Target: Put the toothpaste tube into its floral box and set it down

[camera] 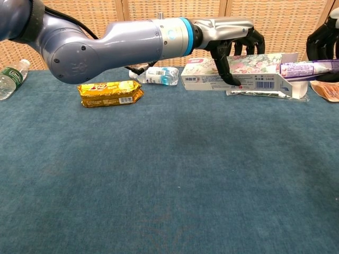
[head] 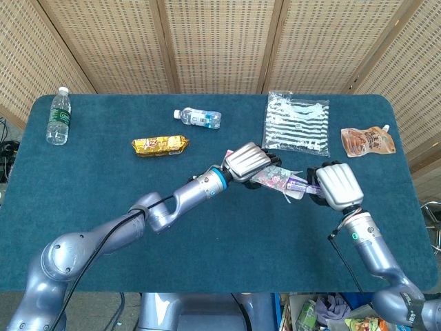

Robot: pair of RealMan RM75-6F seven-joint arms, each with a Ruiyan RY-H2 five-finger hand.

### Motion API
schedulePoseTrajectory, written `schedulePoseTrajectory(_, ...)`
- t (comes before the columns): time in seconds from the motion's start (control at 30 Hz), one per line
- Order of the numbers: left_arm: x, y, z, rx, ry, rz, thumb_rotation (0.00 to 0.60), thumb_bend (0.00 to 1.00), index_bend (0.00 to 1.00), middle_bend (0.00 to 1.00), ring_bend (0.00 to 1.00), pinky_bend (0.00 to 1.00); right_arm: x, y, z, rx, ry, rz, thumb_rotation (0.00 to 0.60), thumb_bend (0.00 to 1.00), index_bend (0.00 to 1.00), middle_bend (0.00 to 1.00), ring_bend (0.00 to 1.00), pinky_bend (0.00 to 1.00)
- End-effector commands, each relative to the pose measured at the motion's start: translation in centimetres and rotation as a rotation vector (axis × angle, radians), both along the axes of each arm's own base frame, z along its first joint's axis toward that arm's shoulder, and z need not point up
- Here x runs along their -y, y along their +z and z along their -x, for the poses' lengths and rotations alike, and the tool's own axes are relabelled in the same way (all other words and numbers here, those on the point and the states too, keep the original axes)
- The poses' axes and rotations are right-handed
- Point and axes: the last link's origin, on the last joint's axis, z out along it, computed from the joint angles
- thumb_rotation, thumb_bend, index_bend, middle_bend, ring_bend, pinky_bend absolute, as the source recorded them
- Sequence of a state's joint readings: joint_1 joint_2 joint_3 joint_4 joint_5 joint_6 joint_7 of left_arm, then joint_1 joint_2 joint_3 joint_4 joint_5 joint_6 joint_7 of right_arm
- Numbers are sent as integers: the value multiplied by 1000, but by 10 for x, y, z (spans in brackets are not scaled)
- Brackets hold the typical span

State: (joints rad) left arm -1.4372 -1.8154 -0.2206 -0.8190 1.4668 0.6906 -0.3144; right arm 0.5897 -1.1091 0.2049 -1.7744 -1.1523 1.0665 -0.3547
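I had my left hand wrapped around the long cardboard floral box, lifted off the blue felt table. At its 3 o'clock end, my right hand pinched the glossy toothpaste tube, its nose inside the open flap

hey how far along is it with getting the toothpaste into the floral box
Done: the left hand holds the floral box off the table, open flap toward the right hand, which grips the toothpaste tube. In hand: the tube's end sits at the box mouth. Left: sliding it fully in and setting the box down.
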Motion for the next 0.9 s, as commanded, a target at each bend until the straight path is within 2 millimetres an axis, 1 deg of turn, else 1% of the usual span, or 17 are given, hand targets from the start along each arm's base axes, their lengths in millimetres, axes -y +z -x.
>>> schedulePoseTrajectory(0.03, 1, -1, -2, 6, 5, 5, 600, 283, 489, 453, 419, 439, 1, -2, -4, -2, 3, 0, 600, 601, 648, 660, 483, 438)
schedulePoseTrajectory(0.4, 9, -8, -11, 51, 24, 42, 600, 284, 501, 464, 432, 439, 6, -8, -19, -20, 8, 2, 600, 600, 648, 659, 483, 438)
schedulePoseTrajectory(0.57, 15, -11, -15, 100, 51, 79, 600, 284, 516, 478, 443, 441, 8, -10, -27, -42, 11, -1, 600, 600, 648, 647, 483, 438)
schedulePoseTrajectory(0.67, 17, -14, -15, 130, 77, 99, 600, 283, 523, 484, 450, 446, 7, -11, -31, -53, 11, 0, 600, 600, 644, 610, 484, 439)
schedulePoseTrajectory(0.7, 17, -14, -15, 134, 81, 101, 600, 283, 526, 487, 452, 448, 6, -11, -32, -52, 9, -2, 600, 600, 622, 575, 483, 439)
schedulePoseTrajectory(0.73, 17, -15, -14, 139, 86, 102, 600, 283, 529, 490, 455, 449, 5, -10, -33, -49, 6, -4, 600, 587, 576, 520, 481, 439)
schedulePoseTrajectory(0.77, 17, -16, -13, 149, 96, 106, 600, 283, 532, 493, 458, 450, 4, -9, -34, -51, 6, -3, 600, 543, 524, 471, 471, 439)
schedulePoseTrajectory(0.8, 17, -17, -13, 161, 110, 115, 600, 283, 537, 498, 462, 452, 3, -7, -34, -56, 7, 0, 600, 431, 426, 378, 435, 437)
schedulePoseTrajectory(0.83, 17, -18, -12, 174, 124, 125, 600, 283, 543, 503, 465, 453, 2, -6, -34, -64, 8, 7, 600, 265, 316, 265, 371, 425)
schedulePoseTrajectory(0.87, 17, -18, -12, 183, 133, 131, 600, 283, 546, 505, 467, 454, 2, -5, -34, -73, 10, 12, 600, 158, 243, 191, 315, 409)
schedulePoseTrajectory(0.9, 17, -19, -11, 198, 147, 140, 600, 283, 550, 507, 469, 455, 1, -3, -33, -86, 13, 18, 600, 53, 150, 96, 233, 376)
